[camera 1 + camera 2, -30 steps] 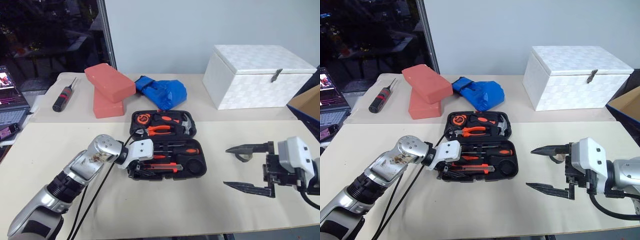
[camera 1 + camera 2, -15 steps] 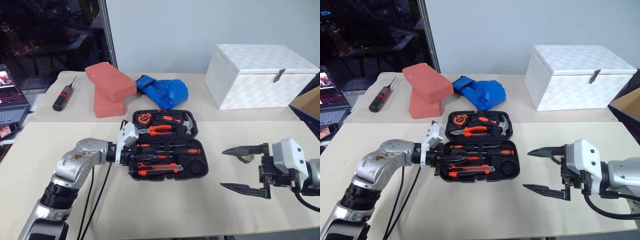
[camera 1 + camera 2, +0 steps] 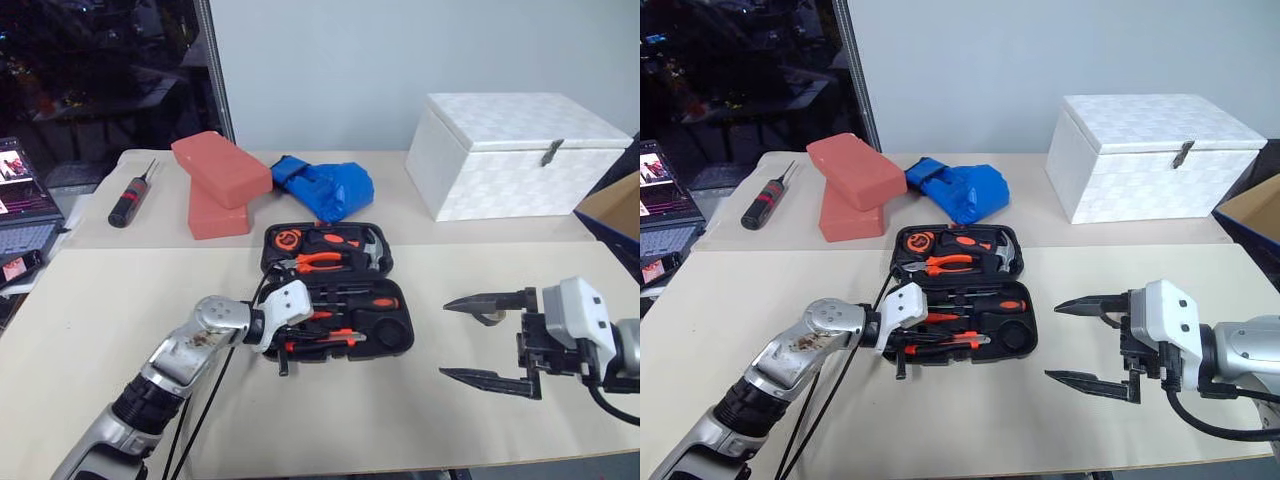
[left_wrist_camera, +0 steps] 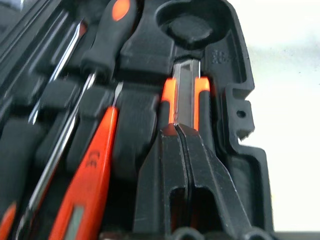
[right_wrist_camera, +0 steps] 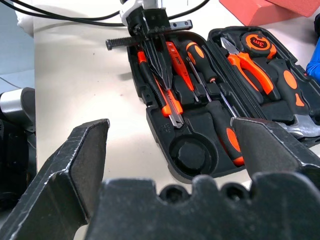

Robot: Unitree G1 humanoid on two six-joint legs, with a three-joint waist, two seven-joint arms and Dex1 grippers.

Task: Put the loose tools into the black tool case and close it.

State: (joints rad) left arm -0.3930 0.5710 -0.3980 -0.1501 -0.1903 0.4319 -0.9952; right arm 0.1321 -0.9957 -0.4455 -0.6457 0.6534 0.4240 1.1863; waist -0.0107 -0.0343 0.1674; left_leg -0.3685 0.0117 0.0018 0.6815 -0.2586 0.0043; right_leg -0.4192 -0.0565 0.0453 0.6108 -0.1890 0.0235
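Left tool (image 4: 181, 131): fingers together, nothing between them; tips rest on or just above the utility knife (image 4: 185, 95) in the front row of the black tool case (image 3: 396, 347), at that case's left end.

Right tool (image 3: 492, 337): fingers wide apart, empty, raised above the counter (image 3: 330, 410) well to the right of the case.

Black tool case: open, lying flat near the middle of the counter, lid half at the back. Screwdrivers (image 3: 355, 301) lie in the middle recesses; pliers (image 3: 322, 260) and a tape measure (image 3: 287, 239) sit in the lid half.

Other items, placed from the case: red blocks (image 3: 218, 180) and a blue bag (image 3: 326, 187) behind it; a white box (image 3: 520, 153) behind and to the right; a black screwdriver with red bands (image 3: 129, 202) far to the left.

Risk, judged: whether the knife sits fully in its recess cannot be told. A proud knife would stop the lid shutting. Pressing off-centre with closed tips could tilt the knife out or slide the light case across the counter.
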